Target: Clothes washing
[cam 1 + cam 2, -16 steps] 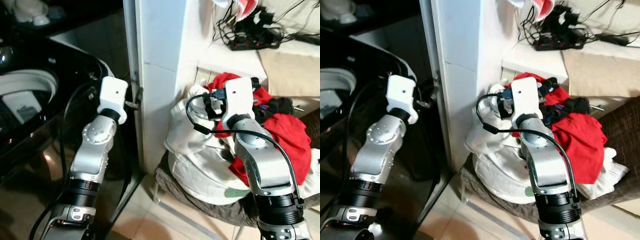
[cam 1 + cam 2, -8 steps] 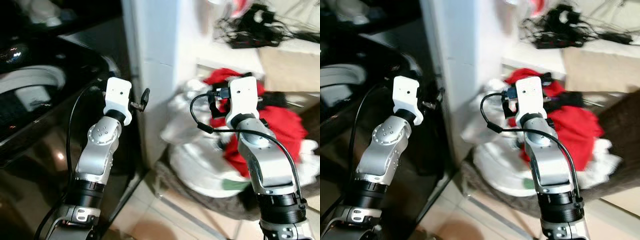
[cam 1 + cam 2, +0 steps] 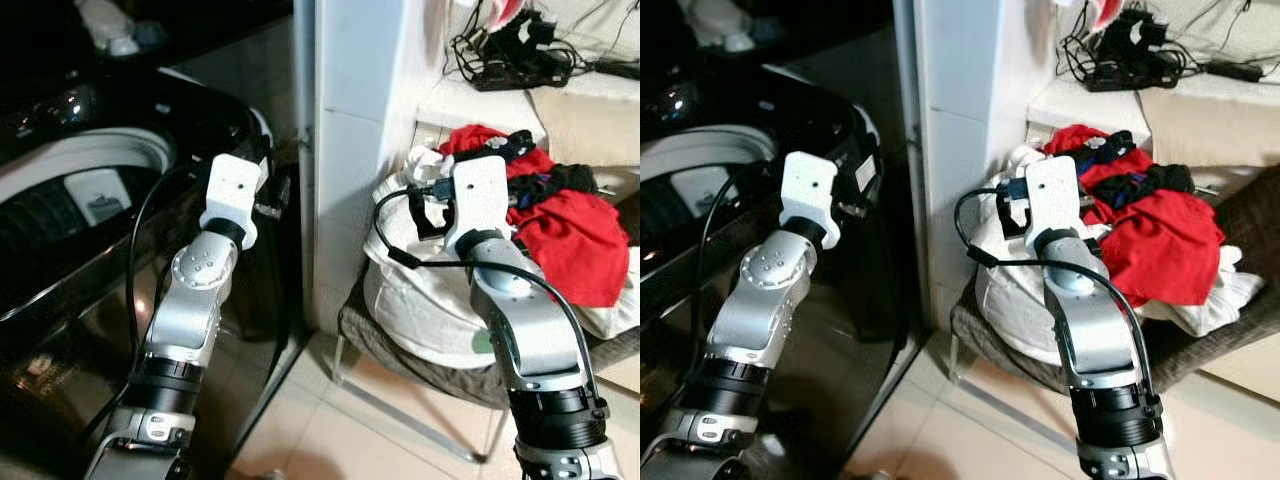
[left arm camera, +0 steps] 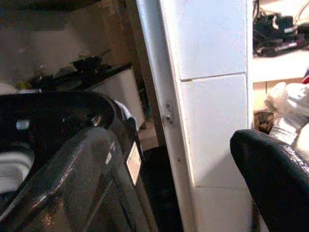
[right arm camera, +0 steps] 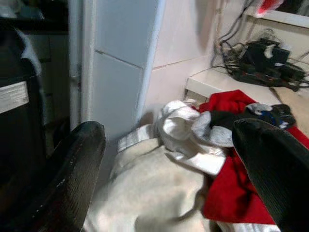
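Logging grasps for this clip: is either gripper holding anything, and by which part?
Nothing is held. The right gripper is open, short of the clothes pile; the left gripper's state is unclear.

Left hand (image 3: 283, 190): fingers dark against the black washing machine (image 3: 90, 210), their spread can't be read.
Right hand (image 3: 425, 212): mostly behind its own wrist block.
Washing machine drum: cut by the head views' left edge.
Laundry pile (image 3: 1120, 230): lower part hidden behind the right arm, its seat barely seen.
Cable tangle (image 3: 510, 55): too jumbled to sort.
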`<state>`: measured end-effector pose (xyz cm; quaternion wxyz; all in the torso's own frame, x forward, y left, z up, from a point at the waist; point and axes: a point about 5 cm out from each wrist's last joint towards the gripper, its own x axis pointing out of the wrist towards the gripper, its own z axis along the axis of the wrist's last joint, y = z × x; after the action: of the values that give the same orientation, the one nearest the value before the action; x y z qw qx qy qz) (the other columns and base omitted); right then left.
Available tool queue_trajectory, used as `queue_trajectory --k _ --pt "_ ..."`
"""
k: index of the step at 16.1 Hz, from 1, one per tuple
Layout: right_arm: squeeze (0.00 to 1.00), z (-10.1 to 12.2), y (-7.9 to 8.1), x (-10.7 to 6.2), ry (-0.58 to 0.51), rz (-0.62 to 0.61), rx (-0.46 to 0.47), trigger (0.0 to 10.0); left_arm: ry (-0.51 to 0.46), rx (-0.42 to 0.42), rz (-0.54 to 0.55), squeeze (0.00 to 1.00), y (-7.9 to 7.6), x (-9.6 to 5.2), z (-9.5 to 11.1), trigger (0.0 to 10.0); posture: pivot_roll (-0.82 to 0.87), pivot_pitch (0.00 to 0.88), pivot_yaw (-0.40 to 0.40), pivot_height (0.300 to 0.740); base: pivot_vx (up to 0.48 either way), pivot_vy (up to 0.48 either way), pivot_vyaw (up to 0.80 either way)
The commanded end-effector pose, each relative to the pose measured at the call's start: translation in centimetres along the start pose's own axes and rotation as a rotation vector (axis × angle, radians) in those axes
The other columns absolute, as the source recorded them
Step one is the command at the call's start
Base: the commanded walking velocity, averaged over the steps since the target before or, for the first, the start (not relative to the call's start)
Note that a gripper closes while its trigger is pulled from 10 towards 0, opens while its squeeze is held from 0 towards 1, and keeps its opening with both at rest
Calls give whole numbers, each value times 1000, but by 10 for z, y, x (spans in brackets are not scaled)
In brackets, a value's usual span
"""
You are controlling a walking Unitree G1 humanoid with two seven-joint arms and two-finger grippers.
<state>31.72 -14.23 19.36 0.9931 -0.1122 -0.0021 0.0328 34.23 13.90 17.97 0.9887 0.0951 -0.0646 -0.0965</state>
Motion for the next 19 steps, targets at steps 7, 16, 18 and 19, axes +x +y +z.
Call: queue_trajectory --k 7,16,18,19 --pt "0 -3 -3 0 15 10 15 10000 -12 -63 0 0 -2 1 4 10000 -44 0 26 740 133 0 -301" --pt "0 0 4 -1 -3 101 -52 10000 4 -65 37 0 6 -2 1 10000 -40 0 17 740 340 0 267" --pt "0 0 5 -1 -10 104 -53 10000 7 -61 41 0 7 -3 0 10000 -38 0 17 740 349 0 719" --pt "0 -1 6 -1 -10 113 -29 10000 11 -54 50 0 9 -4 0 10000 -38 0 17 740 345 0 0"
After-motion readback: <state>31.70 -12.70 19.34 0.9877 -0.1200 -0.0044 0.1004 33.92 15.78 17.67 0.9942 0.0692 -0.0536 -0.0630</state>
